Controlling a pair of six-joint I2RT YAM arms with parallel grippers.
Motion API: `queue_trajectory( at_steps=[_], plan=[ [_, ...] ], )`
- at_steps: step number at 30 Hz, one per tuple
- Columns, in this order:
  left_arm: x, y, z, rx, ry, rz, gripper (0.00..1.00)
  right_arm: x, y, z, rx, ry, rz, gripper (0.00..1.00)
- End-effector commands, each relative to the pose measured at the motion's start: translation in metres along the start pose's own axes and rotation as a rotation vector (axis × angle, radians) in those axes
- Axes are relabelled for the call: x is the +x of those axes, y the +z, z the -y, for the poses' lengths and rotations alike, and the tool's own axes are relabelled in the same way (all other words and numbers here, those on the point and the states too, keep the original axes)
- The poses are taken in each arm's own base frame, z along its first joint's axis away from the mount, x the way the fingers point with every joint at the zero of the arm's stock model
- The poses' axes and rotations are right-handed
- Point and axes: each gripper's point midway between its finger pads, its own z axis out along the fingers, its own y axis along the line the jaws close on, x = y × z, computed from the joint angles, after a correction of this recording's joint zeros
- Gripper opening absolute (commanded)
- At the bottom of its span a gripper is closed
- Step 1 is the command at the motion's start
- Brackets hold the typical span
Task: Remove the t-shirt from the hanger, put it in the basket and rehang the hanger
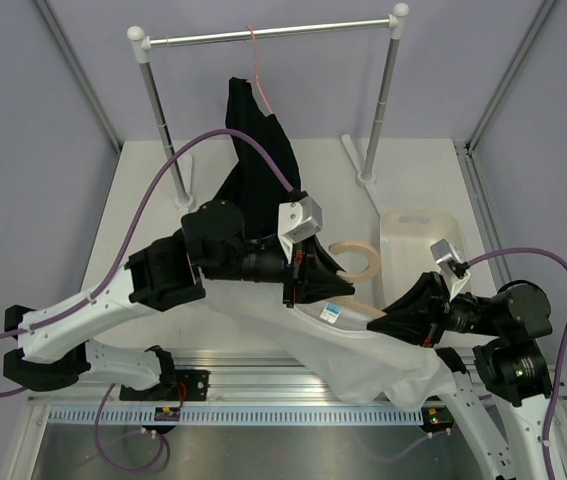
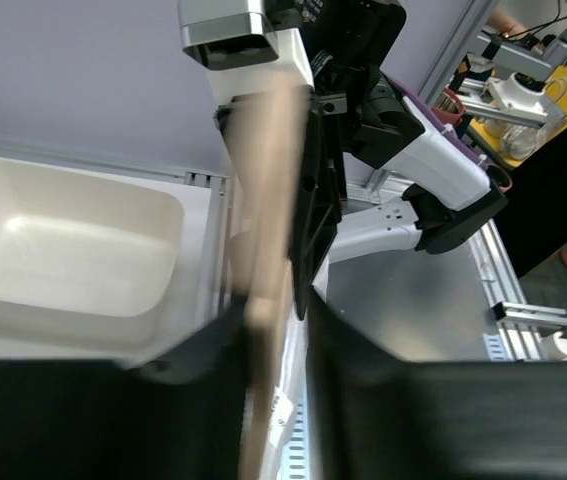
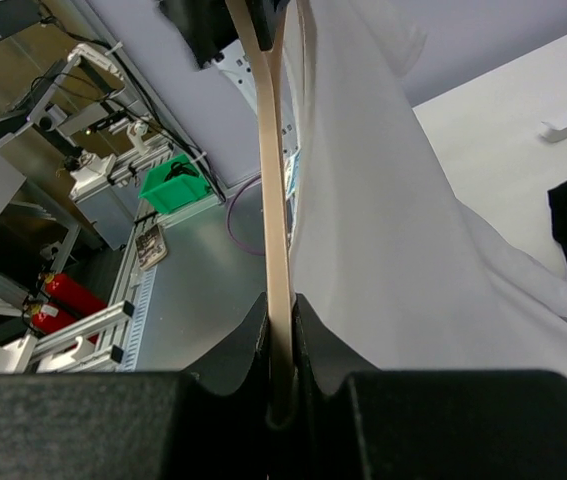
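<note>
Left tool (image 2: pixel 273 312) closing, right tool (image 3: pixel 281 308) tight on the hanger (image 3: pixel 275 180) — t-shirt (image 1: pixel 363 350) over it, black garment (image 1: pixel 258 160), tub (image 1: pixel 408 250) beyond

- The left arm (image 1: pixel 83 315) has long white shell links joined by bulky black cylindrical joint housings.
- The right arm (image 1: pixel 483 420) is built alike, with a white lower link and round black motor housings with ringed end caps.
- A thin purple cable (image 1: pixel 225 132) runs along the left arm, and a second purple cable (image 1: pixel 523 251) runs along the right arm.
- The left wrist camera (image 1: pixel 301 214) is a boxy white and silver block. The right wrist camera (image 1: pixel 447 250) is a similar pale block.
- The left fingers (image 2: pixel 443 420) are matte black and broad with sloped inner edges. The right fingers (image 3: pixel 113 430) are black too.
- The black base blocks (image 1: pixel 185 383) carry small red marks.
</note>
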Motion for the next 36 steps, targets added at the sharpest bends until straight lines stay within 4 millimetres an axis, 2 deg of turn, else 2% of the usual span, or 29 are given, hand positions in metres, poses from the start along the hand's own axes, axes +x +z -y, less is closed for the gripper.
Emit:
queue_trajectory(
  at_steps=[1,2,6,7,8,11,12,13,15,16,19,20,21,22,23,25,27,31,34,36],
  plan=[
    [-0.025,-0.001,0.021,0.097,0.031,0.058,0.07,-0.007,0.001,-0.003,-0.019,-0.035,0.009,0.0],
    [-0.025,-0.002,0.023,0.105,0.033,0.057,0.01,-0.007,0.001,-0.003,-0.017,-0.034,0.009,0.0],
    [-0.021,-0.005,0.025,0.118,0.043,0.052,0.0,-0.01,0.003,0.002,0.001,-0.027,0.017,0.01],
    [-0.021,-0.007,0.025,0.112,0.044,0.055,0.0,-0.011,0.003,0.004,0.008,-0.021,0.019,0.06],
    [-0.019,-0.007,0.022,0.1,0.039,0.05,0.0,-0.013,0.003,0.004,0.016,-0.019,0.022,0.27],
    [-0.02,-0.013,0.022,0.081,0.035,0.062,0.0,-0.019,0.004,0.009,0.048,-0.014,0.035,0.57],
    [-0.021,-0.016,0.02,0.063,0.031,0.069,0.0,-0.026,0.004,0.01,0.078,-0.03,0.058,0.73],
    [-0.027,-0.024,0.014,0.003,0.024,0.099,0.0,-0.029,0.003,0.012,0.099,-0.029,0.071,0.8],
    [-0.026,-0.033,0.006,-0.054,0.024,0.113,0.0,-0.041,0.001,0.02,0.191,-0.026,0.113,0.98],
    [-0.034,-0.046,0.006,-0.087,0.035,0.148,0.0,-0.045,-0.001,0.024,0.226,-0.024,0.126,0.99],
    [-0.04,-0.064,0.013,-0.087,0.053,0.187,0.0,-0.058,-0.008,0.035,0.342,-0.026,0.171,0.99],
    [-0.047,-0.078,0.016,-0.098,0.056,0.223,0.0,-0.06,-0.009,0.036,0.361,-0.031,0.181,1.0],
    [-0.047,-0.083,0.014,-0.123,0.048,0.234,0.0,-0.063,-0.012,0.036,0.383,-0.047,0.188,1.0],
    [-0.05,-0.091,0.006,-0.18,0.04,0.262,0.0,-0.062,-0.012,0.036,0.384,-0.055,0.183,0.99],
    [-0.057,-0.107,0.008,-0.202,0.044,0.304,0.0,-0.062,-0.012,0.03,0.364,-0.073,0.175,0.99],
    [-0.055,-0.119,-0.006,-0.295,0.028,0.329,0.0,-0.058,-0.011,0.025,0.334,-0.117,0.153,1.0],
    [-0.057,-0.136,-0.007,-0.33,0.024,0.364,0.0,-0.048,-0.009,0.024,0.291,-0.153,0.111,1.0],
    [-0.057,-0.147,-0.004,-0.332,0.008,0.388,0.0,-0.033,-0.005,0.035,0.261,-0.124,0.076,0.98],
    [-0.057,-0.148,-0.003,-0.33,-0.002,0.393,0.0,-0.029,0.002,0.033,0.178,-0.122,0.081,0.93],
    [-0.056,-0.146,-0.002,-0.318,-0.007,0.387,0.0,-0.029,0.003,0.038,0.178,-0.127,0.09,0.86]
  ],
)
